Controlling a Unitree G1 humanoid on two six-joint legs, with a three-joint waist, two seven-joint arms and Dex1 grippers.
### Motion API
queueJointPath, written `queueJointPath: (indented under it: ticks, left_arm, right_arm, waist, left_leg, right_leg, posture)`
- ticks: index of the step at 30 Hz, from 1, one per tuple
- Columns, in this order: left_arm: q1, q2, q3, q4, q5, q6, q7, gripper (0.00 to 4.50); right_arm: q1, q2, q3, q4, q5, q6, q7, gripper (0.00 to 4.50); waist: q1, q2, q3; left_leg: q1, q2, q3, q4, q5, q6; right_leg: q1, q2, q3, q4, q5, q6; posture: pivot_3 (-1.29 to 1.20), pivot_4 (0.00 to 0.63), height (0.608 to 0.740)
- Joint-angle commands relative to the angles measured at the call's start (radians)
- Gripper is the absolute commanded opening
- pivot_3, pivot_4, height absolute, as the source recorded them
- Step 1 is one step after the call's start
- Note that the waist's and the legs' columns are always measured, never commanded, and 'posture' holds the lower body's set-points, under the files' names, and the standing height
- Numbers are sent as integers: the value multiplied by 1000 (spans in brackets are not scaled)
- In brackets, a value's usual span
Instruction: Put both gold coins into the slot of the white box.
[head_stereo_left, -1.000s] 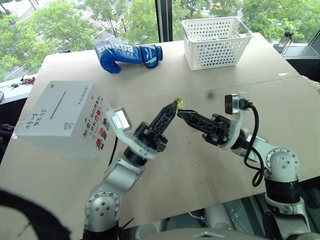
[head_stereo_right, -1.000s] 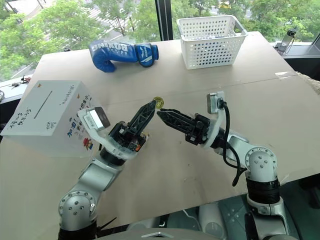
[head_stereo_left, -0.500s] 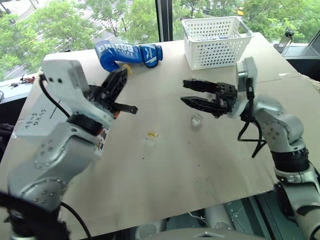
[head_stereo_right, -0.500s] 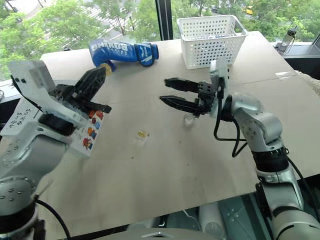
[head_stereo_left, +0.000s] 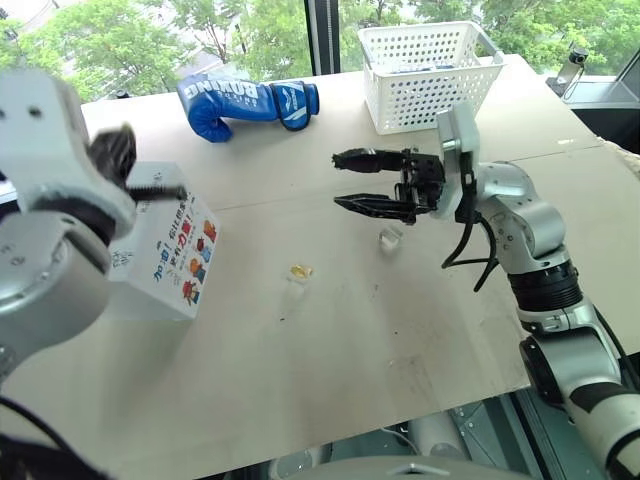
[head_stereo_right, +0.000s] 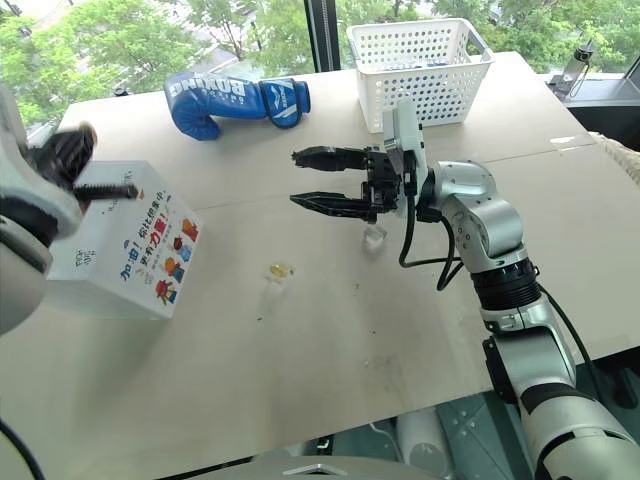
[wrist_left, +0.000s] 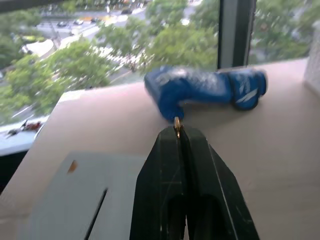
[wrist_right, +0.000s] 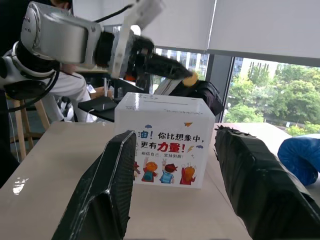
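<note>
Two gold coins: one (wrist_left: 177, 123) nipped edge-on between closed tips of left gripper (wrist_left: 178, 131), raised over white box (head_stereo_left: 160, 255); other (head_stereo_left: 300, 270) mid-table, propped in small clear block (head_stereo_left: 296, 286). Right gripper (head_stereo_left: 346, 181) parted, empty, hanging above second clear block (head_stereo_left: 390, 238). Blue boxing glove (head_stereo_left: 245, 101) and white perforated basket (head_stereo_left: 432, 75) along far edge. Pale wooden table (head_stereo_left: 380, 350); windows and green trees behind. Slot (wrist_left: 97, 212) on box top, seen from left wrist; cartoon figures on box front, seen from right wrist.
</note>
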Motion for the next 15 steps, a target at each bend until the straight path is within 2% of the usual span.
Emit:
queueJointPath:
  ticks: [1,6,15]
  left_arm:
    - [122,-46,135,-32,81,5,-93,0]
    - [256,-55,225,-16,194,38,-300,0]
    - [284,-83,234,58,317,39,-557,0]
  right_arm:
    - [-27,20,-29,-53,29,14,-6,2695]
    - [-20,36,-32,-96,37,39,-24,2695]
    - [2,37,-41,-117,27,36,-45,2695]
  waist:
    - [2,0,0]
    - [7,0,0]
    - [4,0,0]
  left_leg:
    - [0,0,0,0,0,0]
    - [0,-1,0,1,0,0]
    - [1,-1,0,1,0,0]
  right_leg:
    - [0,0,0,0,0,0]
    - [1,0,-1,0,0,0]
    - [2,0,-1,0,0,0]
  posture:
    - [0,150,721]
    - [0,150,721]
    - [0,150,721]
